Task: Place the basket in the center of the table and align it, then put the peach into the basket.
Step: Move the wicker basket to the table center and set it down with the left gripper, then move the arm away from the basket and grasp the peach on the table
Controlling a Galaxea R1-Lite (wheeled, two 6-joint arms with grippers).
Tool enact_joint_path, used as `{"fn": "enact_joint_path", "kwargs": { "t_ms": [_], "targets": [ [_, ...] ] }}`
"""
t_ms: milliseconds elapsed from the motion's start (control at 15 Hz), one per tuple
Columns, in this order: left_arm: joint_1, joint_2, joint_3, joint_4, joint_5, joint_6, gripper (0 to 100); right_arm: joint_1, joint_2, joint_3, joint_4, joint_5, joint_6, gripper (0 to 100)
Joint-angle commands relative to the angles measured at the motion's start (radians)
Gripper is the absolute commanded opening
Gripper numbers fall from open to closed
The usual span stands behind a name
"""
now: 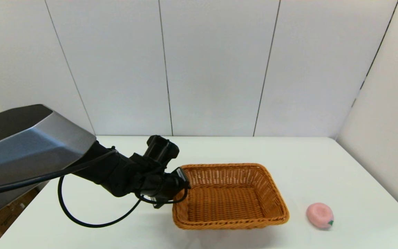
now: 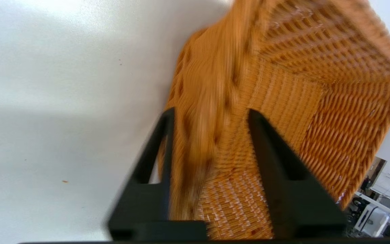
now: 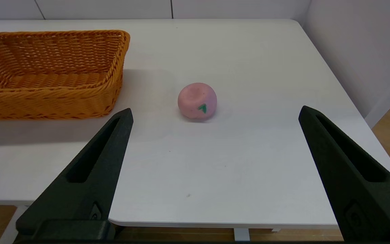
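Black fingers of the left gripper (image 2: 208,142) straddle the basket (image 1: 230,195) wall at centre frame. Right gripper (image 3: 215,145), spread wide, waits raised. Peach (image 1: 320,215) lies lower right on the table (image 1: 358,173), not yet basketed.

Bare table (image 1: 323,166) around peach (image 1: 320,215), basket (image 1: 231,197) well apart on its left

You see the basket (image 1: 231,197) as woven orange-brown wicker, rough and ribbed, with a braided rim. The table (image 1: 323,166) looks smooth, white and faintly glossy. The peach (image 1: 319,215) looks matt, soft pink, foam-like. The left gripper (image 2: 208,135) and right gripper (image 3: 215,135) fingers look like matt black plastic.
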Motion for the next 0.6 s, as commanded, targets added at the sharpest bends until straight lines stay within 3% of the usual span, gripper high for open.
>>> {"fn": "enact_joint_path", "kwargs": {
  "t_ms": [67, 333, 600],
  "targets": [
    [0.001, 0.001, 0.005, -0.01, 0.001, -0.006, 100, 0.001, 0.0, 0.001, 0.001, 0.0, 0.0, 100],
    [0.058, -0.072, 0.006, -0.01, 0.0, 0.02, 100, 0.001, 0.0, 0.001, 0.001, 0.0, 0.0, 100],
    [0.118, -0.476, 0.037, -0.001, -0.003, 0.173, 100, 0.001, 0.0, 0.001, 0.001, 0.0, 0.0, 100]
  ]
}}
